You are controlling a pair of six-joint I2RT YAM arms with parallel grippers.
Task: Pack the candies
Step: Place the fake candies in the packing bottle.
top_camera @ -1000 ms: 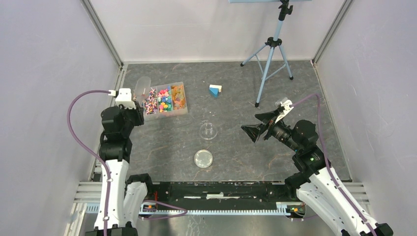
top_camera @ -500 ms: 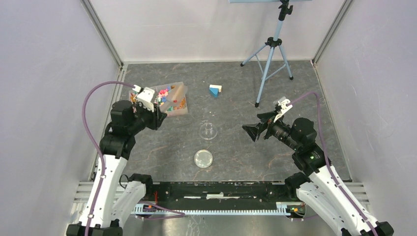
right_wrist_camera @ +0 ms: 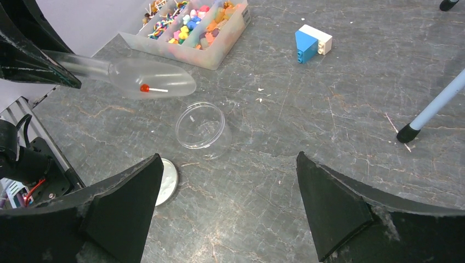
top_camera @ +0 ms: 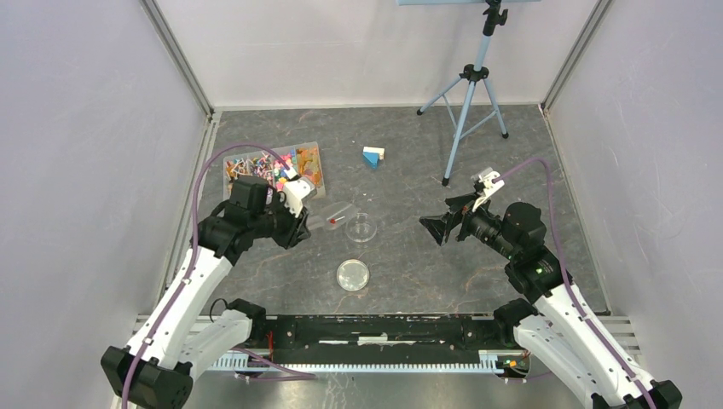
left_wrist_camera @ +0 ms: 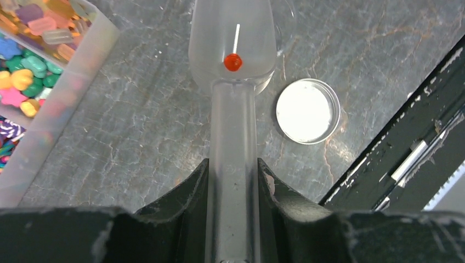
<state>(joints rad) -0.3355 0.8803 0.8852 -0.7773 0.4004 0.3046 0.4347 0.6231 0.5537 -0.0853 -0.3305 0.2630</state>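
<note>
My left gripper (top_camera: 300,223) (left_wrist_camera: 233,170) is shut on the handle of a clear plastic scoop (top_camera: 332,218) (left_wrist_camera: 233,164) (right_wrist_camera: 151,79). The scoop holds one red lollipop (left_wrist_camera: 233,62) (right_wrist_camera: 145,87) with a white stick. Its bowl is just left of an open clear round tub (top_camera: 361,227) (right_wrist_camera: 200,129). The tub's lid (top_camera: 353,274) (left_wrist_camera: 307,110) (right_wrist_camera: 164,181) lies flat nearer the arms. The candies (top_camera: 273,168) (left_wrist_camera: 22,82) (right_wrist_camera: 192,24) fill a clear divided box behind the left arm. My right gripper (top_camera: 443,217) (right_wrist_camera: 230,164) is open and empty, hovering right of the tub.
A blue-and-white block (top_camera: 373,156) (right_wrist_camera: 310,43) lies at the back middle. A tripod (top_camera: 467,94) stands at the back right, two feet (right_wrist_camera: 408,133) in the right wrist view. The black rail (top_camera: 375,328) runs along the near table edge.
My left arm has swung from the candy box to the right and nearer, carrying the scoop with the lollipop towards the tub. The right arm has hardly moved.
</note>
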